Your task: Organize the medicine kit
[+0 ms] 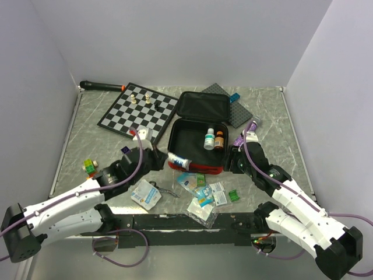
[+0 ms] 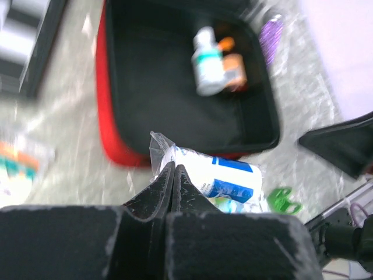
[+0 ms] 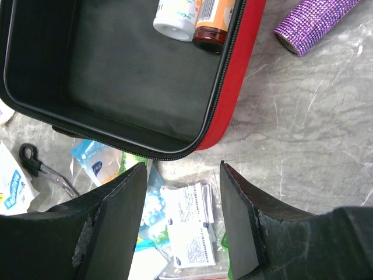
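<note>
Medicine kit [image 1: 187, 144] lies open in the middle of the counter [image 1: 274, 128] with its lid folded back. A white bottle [image 1: 209, 139] and an orange bottle [image 1: 219, 140] sit together at its right side. My left fingers [image 2: 152, 198] are closed on the thin sealed end of a white-and-blue tube [image 2: 221, 175], which is at the near left rim of the kit. My right fingers [image 3: 119, 221] are open and hold nothing. They hover above the paper packets [image 3: 189, 224] just beside the near right corner.

I judge the step is to bring the tube into the kit. To do it well, I should lift it clear of the red wall, carry it over the bare black lining away from the bottles, and let go only when it is low. The grip is on a thin edge, so the tube may swing or slip.

The left wrist view is blurred, and my own fingertips hide how much of the tube they pinch. I cannot read its label.
</note>
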`<state>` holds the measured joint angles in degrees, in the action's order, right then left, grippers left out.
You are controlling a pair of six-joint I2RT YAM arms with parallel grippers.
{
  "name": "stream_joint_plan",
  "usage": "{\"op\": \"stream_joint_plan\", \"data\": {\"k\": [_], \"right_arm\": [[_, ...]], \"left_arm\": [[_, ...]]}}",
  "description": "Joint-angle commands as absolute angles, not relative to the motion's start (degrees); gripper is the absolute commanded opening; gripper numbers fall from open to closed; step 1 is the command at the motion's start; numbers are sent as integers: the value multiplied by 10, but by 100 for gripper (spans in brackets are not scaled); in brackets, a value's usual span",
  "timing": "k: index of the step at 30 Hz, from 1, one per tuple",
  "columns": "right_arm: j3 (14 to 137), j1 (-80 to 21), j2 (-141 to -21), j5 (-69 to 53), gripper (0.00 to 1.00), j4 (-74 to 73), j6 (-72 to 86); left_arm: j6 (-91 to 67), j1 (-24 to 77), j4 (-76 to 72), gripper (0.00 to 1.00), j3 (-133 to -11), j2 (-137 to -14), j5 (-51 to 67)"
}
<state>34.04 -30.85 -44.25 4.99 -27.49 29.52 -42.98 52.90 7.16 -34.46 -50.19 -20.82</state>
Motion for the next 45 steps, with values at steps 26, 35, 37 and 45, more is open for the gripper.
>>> {"op": "stream_joint_plan", "data": {"k": [26,35,37,45], "right_arm": [[359,-306,-405,66,60,-281,290],[344,-306,-386,80,60,-280,278],[342,-306,-388,80,60,-280,277],[344,-306,-396,78,60,-279,273]], "left_arm": [[-459,412,55,1,-728,-930,-78],[-79,396,236,1,-844,-992,40],[-20,397,234,1,-834,-991,64],[120,406,8,1,-704,-961,61]]}}
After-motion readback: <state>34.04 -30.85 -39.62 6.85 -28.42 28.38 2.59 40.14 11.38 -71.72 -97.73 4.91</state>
